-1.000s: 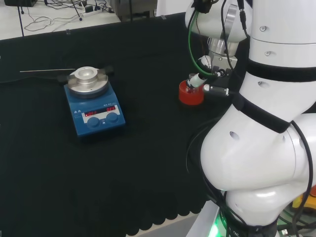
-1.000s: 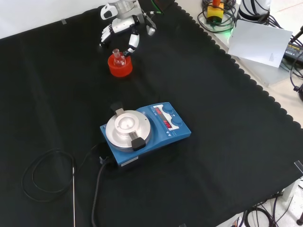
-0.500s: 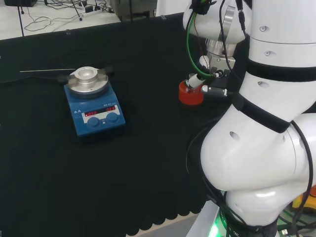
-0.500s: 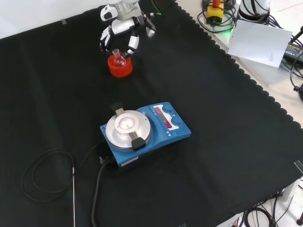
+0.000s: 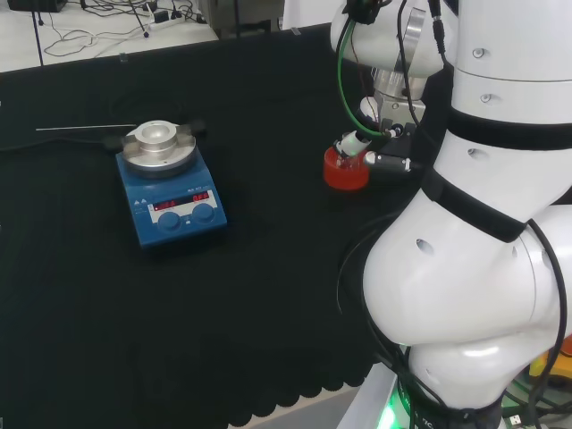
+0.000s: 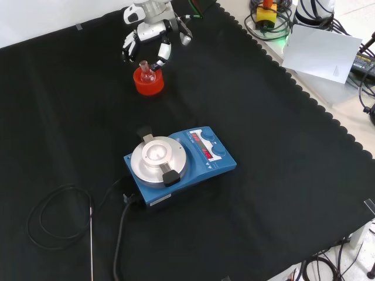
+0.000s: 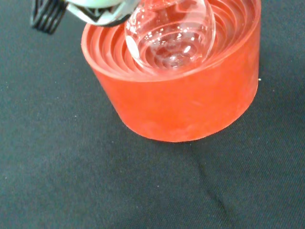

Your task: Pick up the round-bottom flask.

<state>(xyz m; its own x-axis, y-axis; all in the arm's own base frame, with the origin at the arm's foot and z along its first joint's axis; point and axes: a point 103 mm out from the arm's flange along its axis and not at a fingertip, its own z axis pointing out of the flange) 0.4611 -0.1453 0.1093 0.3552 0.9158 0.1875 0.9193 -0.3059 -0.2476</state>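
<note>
Flask (image 6: 144, 71) sat in the red stand (image 6: 148, 83) beyond the hotplate (image 6: 176, 161), the hand (image 6: 153, 40) poised over it with fingers spread and holding nothing; closing evenly round the neck, then lifting straight up, would have suited.

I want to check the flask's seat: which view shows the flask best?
The wrist view: the flask is large, its clear bulb resting in the red stand. The front view shows it small, neck upward. In the head view I can only faintly make it out.
</note>
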